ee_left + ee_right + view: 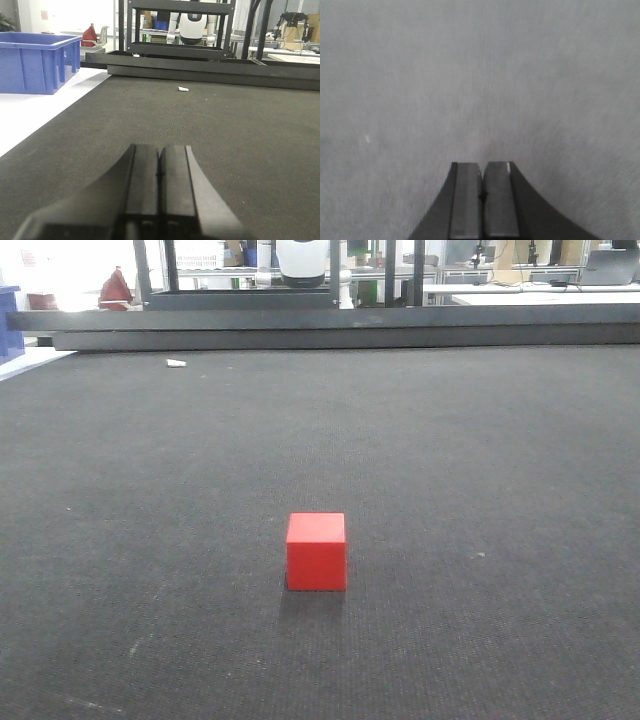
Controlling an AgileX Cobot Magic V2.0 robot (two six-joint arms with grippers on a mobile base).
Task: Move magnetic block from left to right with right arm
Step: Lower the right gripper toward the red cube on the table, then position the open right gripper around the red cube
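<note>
Magnetic block: the red magnetic block [316,551] sits flat on the dark mat of the table [480,440]. It is in the near half, well away from the far edge and about midway across the front view. Nothing touches it, and neither wrist view shows it.
Right claw: the right claw [481,167] has its jaws pressed together with nothing between them. It hangs over bare mat.
Left claw: the left claw [160,152] is also closed and empty, well above the mat and facing the far edge.
Build of the block: it is probably rigid and light. The faces are smooth and matte and the edges are sharp, so it should not deform under pressure. The smooth faces may slide a little if it is gripped off-centre.
Where to hold: two opposite vertical faces, with the pads flat and centred on them. A corner grip would likely twist it.
Magnet risk: it may pull toward metal parts of the claw. I cannot tell from here whether it would.
Next need: the right claw has to open wider than the block before coming down over it.
Other things: a small white scrap [176,363] lies near the far left corner. A blue bin [35,62] stands beyond the left edge, off the mat.
</note>
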